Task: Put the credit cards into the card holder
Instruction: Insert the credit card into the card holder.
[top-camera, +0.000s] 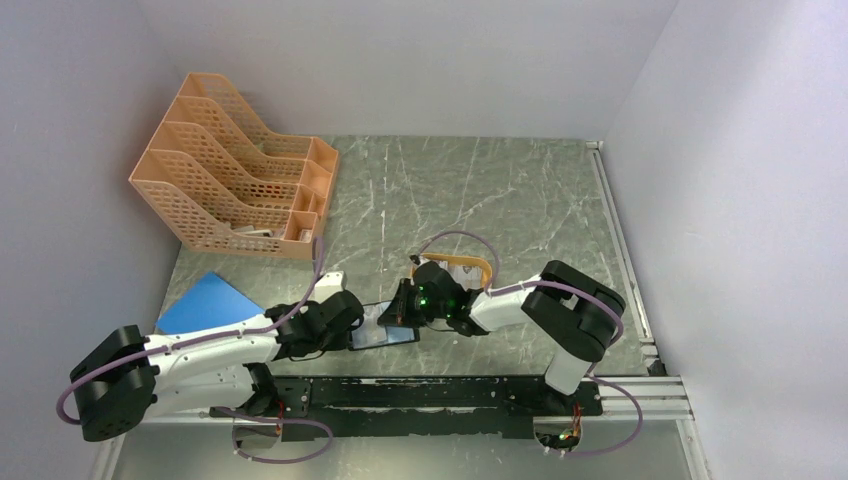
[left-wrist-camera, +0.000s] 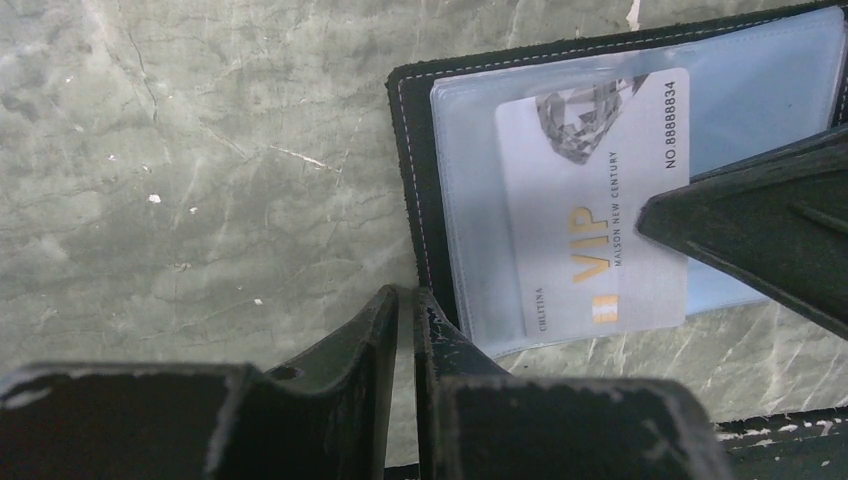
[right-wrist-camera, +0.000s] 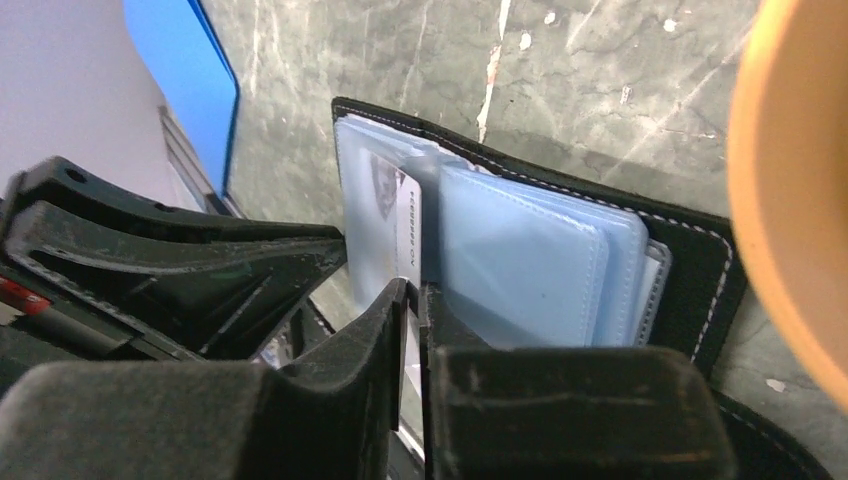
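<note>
The black card holder (top-camera: 385, 337) lies open on the marble table between my two grippers, its clear pockets facing up (left-wrist-camera: 410, 150) (right-wrist-camera: 700, 270). A pale credit card (left-wrist-camera: 590, 200) printed "VIP" sits in the leftmost clear pocket. In the right wrist view the card (right-wrist-camera: 408, 225) runs edge-on down between my fingers. My right gripper (right-wrist-camera: 412, 290) (top-camera: 400, 318) is shut on that card's near end. My left gripper (left-wrist-camera: 407, 295) (top-camera: 350, 330) is shut with only a thin slit, and one fingertip rests on the holder's left corner. Other credit cards are in the orange oval tray.
An orange oval tray (top-camera: 460, 270) (right-wrist-camera: 790, 180) lies just behind the right gripper. A flat blue sheet (top-camera: 205, 300) (right-wrist-camera: 185, 70) lies at the left. An orange mesh file rack (top-camera: 235, 180) stands at the back left. The black mounting rail (top-camera: 450, 395) runs along the near edge.
</note>
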